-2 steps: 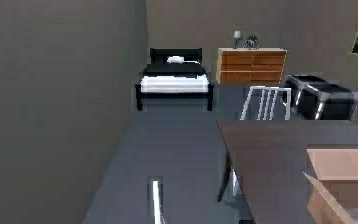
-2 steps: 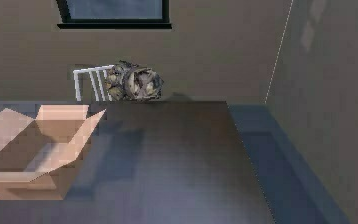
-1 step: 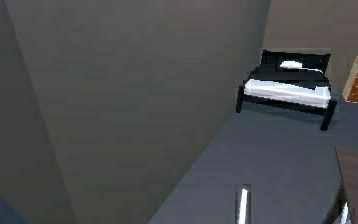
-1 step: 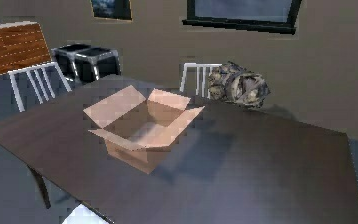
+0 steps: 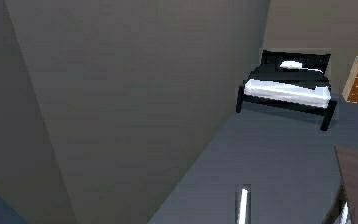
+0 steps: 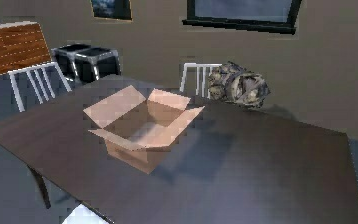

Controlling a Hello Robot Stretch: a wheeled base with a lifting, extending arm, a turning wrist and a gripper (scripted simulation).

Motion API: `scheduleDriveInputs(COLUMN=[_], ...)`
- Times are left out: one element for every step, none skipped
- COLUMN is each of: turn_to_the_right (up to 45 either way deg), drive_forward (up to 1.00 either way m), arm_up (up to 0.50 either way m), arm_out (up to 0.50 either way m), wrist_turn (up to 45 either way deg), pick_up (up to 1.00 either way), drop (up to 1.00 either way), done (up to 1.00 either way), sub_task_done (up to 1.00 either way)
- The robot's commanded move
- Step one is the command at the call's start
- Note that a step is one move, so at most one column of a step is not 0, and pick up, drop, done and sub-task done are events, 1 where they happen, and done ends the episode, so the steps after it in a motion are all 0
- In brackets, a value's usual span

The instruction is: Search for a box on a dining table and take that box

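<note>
in the arm side view you have the open, light brown cardboard box (image 6: 142, 125) sitting on the dark brown, smooth rectangular dining table (image 6: 277, 165), toward the table's left half. its four flaps are folded outward and its inside is in shadow. the box rests flat on the tabletop, well in from every edge.

behind the table stands a white chair with a slatted back (image 6: 195, 74), and just right of it a lumpy, mottled grey and tan bundle (image 6: 239, 85) sits at the table's far edge; you cannot tell whether it rests on the table or on a seat. a second white slatted chair (image 6: 35, 84) stands off the table's left end. beyond it are two black boxy bins (image 6: 82, 60) and a ribbed orange-brown wooden dresser (image 6: 12, 48). a dark-framed window (image 6: 242, 12) is set in the beige wall.

in the forward view you face a plain grey wall, with a black-framed bed with a white mattress and pillow (image 5: 287, 88) across the dark grey floor (image 5: 257, 150).

you cannot tell how the gripper stands.
</note>
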Motion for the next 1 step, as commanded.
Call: scheduleDriveInputs(turn_to_the_right=[0.0], drive_forward=[0.0], arm_up=[0.38], arm_out=[0.0], wrist_turn=[0.0], pick_up=[0.0], drop=[0.0], done=[0.0], sub_task_done=[0.0])
